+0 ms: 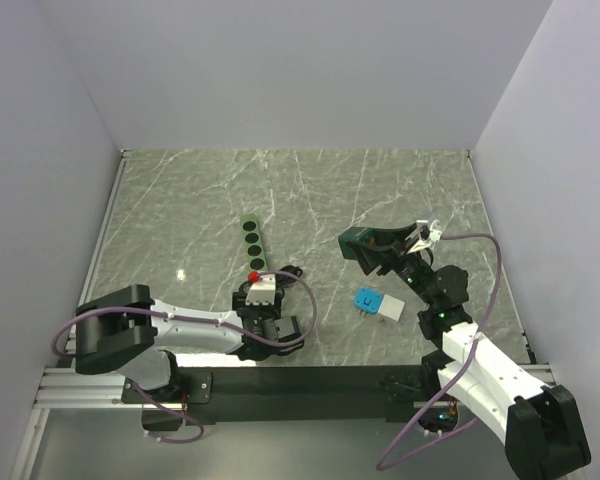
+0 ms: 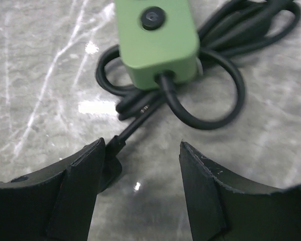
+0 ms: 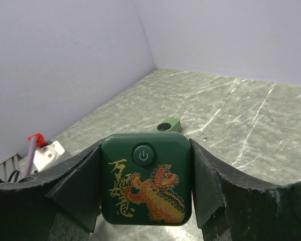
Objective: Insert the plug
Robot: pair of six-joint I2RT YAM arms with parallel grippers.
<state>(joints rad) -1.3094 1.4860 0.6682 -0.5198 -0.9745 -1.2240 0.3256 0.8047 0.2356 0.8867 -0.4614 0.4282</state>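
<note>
A light green power strip (image 1: 250,240) lies on the marble table. Its near end (image 2: 155,40) shows in the left wrist view with its black cable (image 2: 215,95) coiled around it. My left gripper (image 2: 140,150) is open just short of that end, low over the table (image 1: 268,298). A black cable end (image 2: 115,145) lies against its left finger. My right gripper (image 3: 146,181) is shut on a dark green square plug block (image 3: 146,178) with a power button and a gold-red dragon print. It holds the block above the table, right of the strip (image 1: 365,245).
A blue and white small box (image 1: 377,302) lies on the table near the right arm. Grey walls enclose the table on the left, back and right. The strip also shows far off in the right wrist view (image 3: 165,125).
</note>
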